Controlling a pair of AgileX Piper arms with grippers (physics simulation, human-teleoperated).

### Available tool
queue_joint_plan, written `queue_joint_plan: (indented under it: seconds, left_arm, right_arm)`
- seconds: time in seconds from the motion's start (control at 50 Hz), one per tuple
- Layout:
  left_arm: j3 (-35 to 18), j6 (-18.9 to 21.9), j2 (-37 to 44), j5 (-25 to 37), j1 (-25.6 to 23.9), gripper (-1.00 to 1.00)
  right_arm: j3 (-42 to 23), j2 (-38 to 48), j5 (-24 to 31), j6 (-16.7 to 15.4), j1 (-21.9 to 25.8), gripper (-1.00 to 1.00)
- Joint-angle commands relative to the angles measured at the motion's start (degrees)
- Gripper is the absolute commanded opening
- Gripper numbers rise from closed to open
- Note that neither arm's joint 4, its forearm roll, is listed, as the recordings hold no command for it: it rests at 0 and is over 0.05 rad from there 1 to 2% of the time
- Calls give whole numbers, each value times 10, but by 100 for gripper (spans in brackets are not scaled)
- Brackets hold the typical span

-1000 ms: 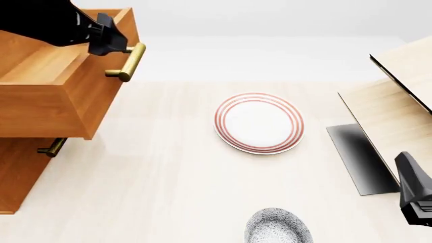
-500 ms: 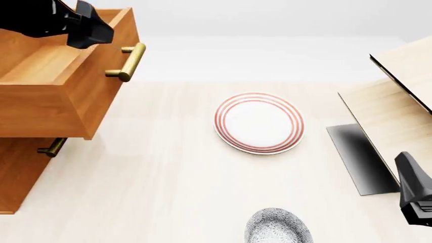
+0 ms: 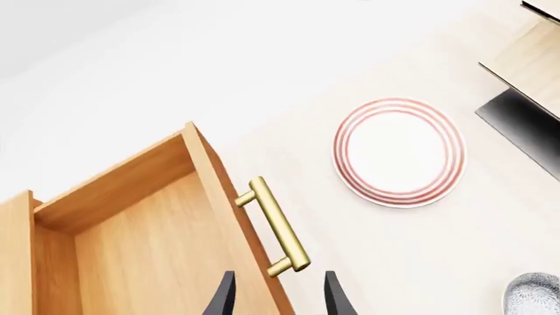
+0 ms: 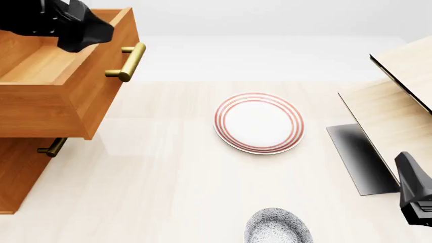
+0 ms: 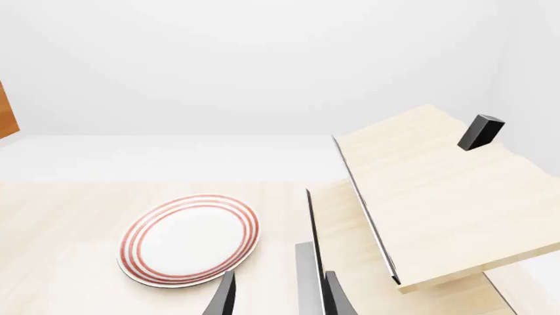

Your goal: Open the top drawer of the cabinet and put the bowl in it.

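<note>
**Over the open drawer, left claw clear of the handle — bowl waiting on the right arm's side**

Up at the far left, the top drawer (image 4: 47, 86) stands pulled well out of the cabinet (image 4: 17, 177), its wooden floor bare and open to the sky. Its brass bar handle (image 4: 127, 62) juts toward the middle of the table, and nothing is gripping it. The left gripper (image 3: 277, 298) hangs above the drawer's front edge: in the left wrist view its two dark fingertips are spread apart, straddling the front panel near one end of the bar, touching nothing and holding nothing.

Now the relation that counts. The bowl (image 4: 277, 226) — small, round, grey-speckled — sits at the near edge of the table, right of centre, upright and alone. It is well apart from the drawer, diagonally across the table, with the red-ringed plate (image 4: 259, 122) lying between them, farther back. Being round, it offers no long axis to line up on; any rim will do.

Which arm is nearer? The right gripper (image 5: 275, 295), I'd judge. Its black body shows at the right edge of the front view, near the bowl, beside the pale wooden box (image 4: 398, 101). Its fingertips are parted and empty too, pointing out toward the plate, with the bowl out of its camera's sight. The bowl lies toward the near edge and inward from that claw, so the next reach has to go that way.
</note>
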Motion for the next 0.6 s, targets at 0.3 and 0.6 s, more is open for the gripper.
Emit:
queue_joint_plan:
  seconds: [0.3,0.6]
  left_arm:
    - [84,48,-48,-40,-57,100]
    - [105,54,-40,-64,-108,100]
  right_arm:
    - [0,-1,1,0,0,100]
    - [0,-1,1,0,0,100]
